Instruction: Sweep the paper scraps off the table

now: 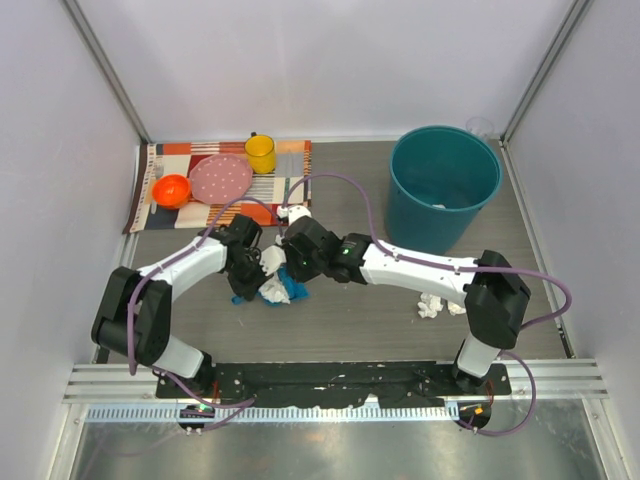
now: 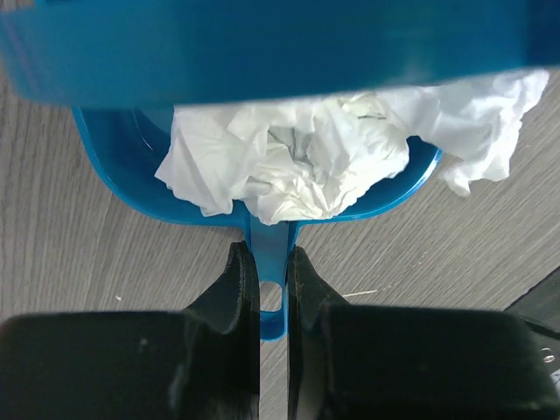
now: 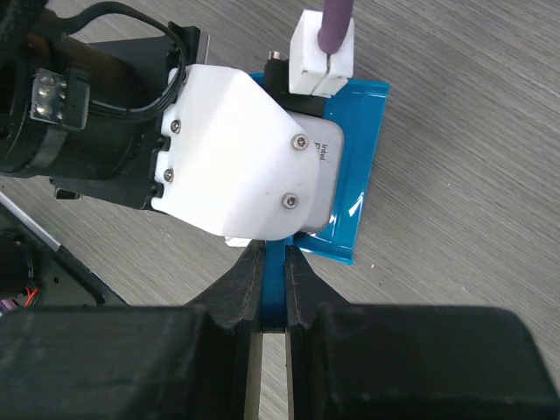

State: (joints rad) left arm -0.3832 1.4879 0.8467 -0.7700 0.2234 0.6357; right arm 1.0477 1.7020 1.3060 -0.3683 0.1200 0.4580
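Top external view shows it partway: left gripper (image 2: 269, 258) clamps the blue dustpan (image 2: 122, 166), crumpled wads (image 2: 297, 157) aboard, right gripper (image 3: 273, 262) pinches the blue sweeper (image 3: 359, 175), paper scraps (image 1: 431, 306) lie unswept on the table (image 1: 340, 335) at four o'clock.

Left of the teal bucket (image 1: 443, 185), bare tabletop (image 1: 345, 160) lay open up to the striped placemat (image 1: 160, 160), which was crowded with an orange bowl (image 1: 171, 189), pink plate (image 1: 221, 179) and yellow cup (image 1: 260, 153). Nearer than the bucket, the left arm (image 1: 190, 262) and right arm (image 1: 410, 268) barred the middle. The left fingers (image 2: 241, 280) were clamped on a blue dustpan (image 2: 114, 157), the right fingers (image 3: 245, 280) on a blue paddle (image 3: 359, 157). Paper scraps (image 1: 432, 306) lay on the bucket's near side.
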